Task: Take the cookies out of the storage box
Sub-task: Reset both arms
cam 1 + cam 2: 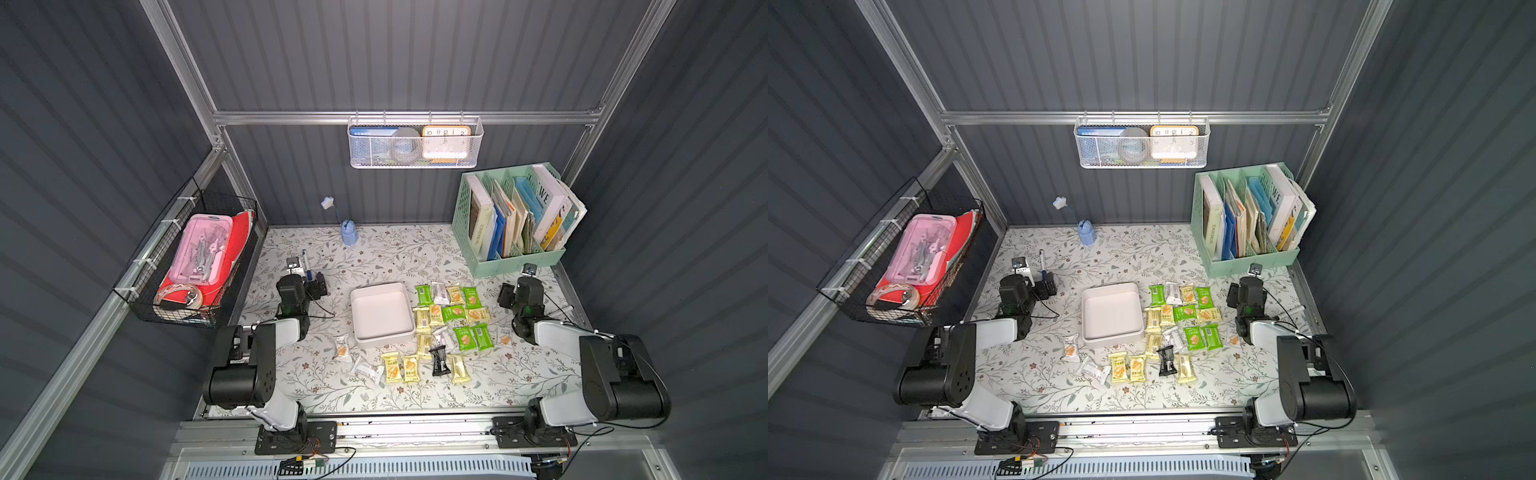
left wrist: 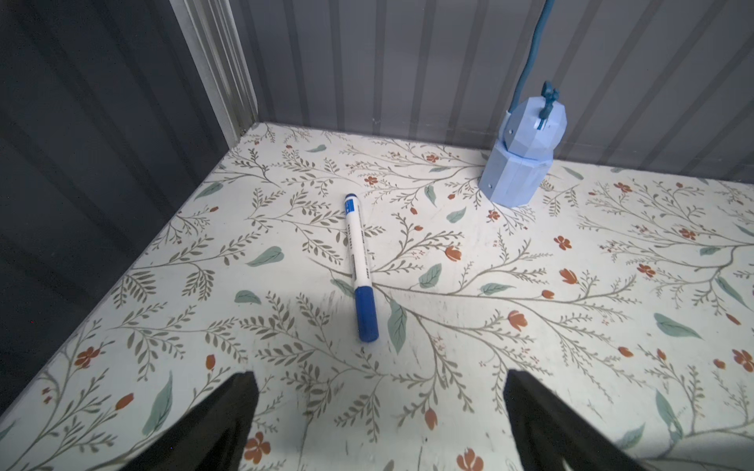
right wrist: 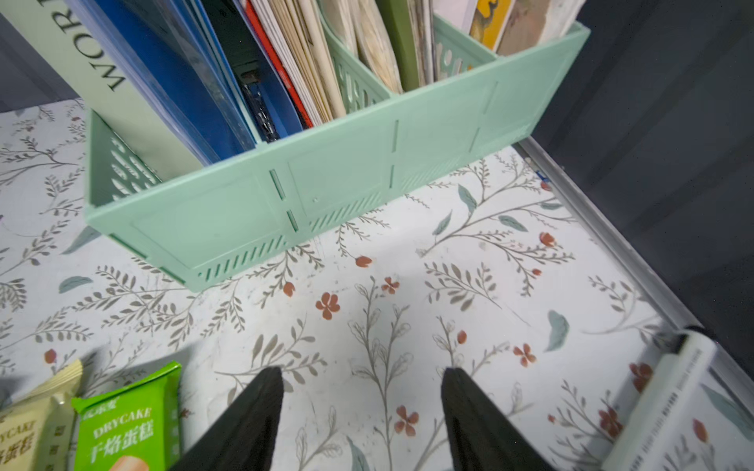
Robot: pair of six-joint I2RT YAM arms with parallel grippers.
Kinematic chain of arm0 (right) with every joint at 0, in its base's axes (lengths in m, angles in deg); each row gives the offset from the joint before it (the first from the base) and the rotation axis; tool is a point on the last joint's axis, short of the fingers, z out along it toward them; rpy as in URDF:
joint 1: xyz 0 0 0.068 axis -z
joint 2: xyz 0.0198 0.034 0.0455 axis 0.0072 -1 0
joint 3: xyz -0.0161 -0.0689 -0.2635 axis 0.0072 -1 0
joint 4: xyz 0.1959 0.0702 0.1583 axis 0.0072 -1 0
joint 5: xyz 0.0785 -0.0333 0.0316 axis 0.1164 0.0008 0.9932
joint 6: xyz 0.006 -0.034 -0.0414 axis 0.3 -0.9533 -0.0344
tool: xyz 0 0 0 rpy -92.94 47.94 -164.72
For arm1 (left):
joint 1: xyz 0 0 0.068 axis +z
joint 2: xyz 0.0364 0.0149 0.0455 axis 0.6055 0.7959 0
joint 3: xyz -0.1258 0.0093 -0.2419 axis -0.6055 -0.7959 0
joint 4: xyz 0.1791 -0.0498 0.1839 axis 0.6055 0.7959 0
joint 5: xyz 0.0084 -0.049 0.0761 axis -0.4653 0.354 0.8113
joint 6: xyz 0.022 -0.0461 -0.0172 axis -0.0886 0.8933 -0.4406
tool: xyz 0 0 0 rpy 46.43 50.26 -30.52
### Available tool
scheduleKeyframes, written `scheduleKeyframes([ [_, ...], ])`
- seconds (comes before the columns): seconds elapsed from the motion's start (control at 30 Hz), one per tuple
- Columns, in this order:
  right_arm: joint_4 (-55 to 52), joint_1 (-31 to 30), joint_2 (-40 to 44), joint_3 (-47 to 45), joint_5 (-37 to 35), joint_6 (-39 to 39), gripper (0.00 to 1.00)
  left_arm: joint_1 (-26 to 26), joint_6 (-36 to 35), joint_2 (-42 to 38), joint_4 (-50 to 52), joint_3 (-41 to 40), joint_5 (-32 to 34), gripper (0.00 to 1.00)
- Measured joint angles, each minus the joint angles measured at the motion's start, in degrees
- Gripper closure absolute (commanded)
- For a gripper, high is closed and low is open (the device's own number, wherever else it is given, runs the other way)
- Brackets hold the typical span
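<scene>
Floral-patterned surface point(image 1: 374, 249) fills the middle of both top views, with a mint file holder point(image 1: 511, 220) at upper right. The white box point(image 1: 381, 316) sits centre frame, its floor bare; the cookies point(image 1: 453, 311) lie scattered on the surface right of and below it. Left fingers point(image 2: 228, 416) and right fingers point(image 3: 253, 412) stand spread, grasping nothing. A blue pen point(image 2: 359, 261) lies beyond the left pair.

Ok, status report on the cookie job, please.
Left gripper open, empty. Right gripper open, empty. Box empty, cookies out on the table. Marker by left gripper, not blocking.
</scene>
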Motion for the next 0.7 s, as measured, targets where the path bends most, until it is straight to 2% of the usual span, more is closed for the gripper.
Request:
scheduleKeyframes([
  [0.2,9.49,0.24,-1.7,-3.41,5.38,-2.14,0.32,0.04,0.22,5.01,-13.09,-4.96,0.81,0.0],
  [0.3,14.08,0.24,-2.75,-6.05,7.32,-2.86,0.27,0.09,0.24,5.64,-17.05,-6.21,1.27,0.0],
  [0.33,15.96,0.24,-3.61,-6.73,7.8,-3.19,0.23,0.09,0.31,5.57,-17.97,-6.25,1.4,0.0],
  [0.37,17.7,0.24,-4.46,-7.21,8.17,-3.48,0.03,0.09,0.44,5.55,-18.91,-6.25,1.6,0.0],
  [0.4,18.67,0.24,-5.14,-7.45,8.46,-3.56,0.01,0.11,0.63,5.55,-19.87,-6.23,1.92,0.0],
  [0.7,23.04,0.24,-5.14,-7.72,8.94,-4.02,0.01,0.37,3.15,5.53,-20.68,-5.86,7.91,0.0],
])
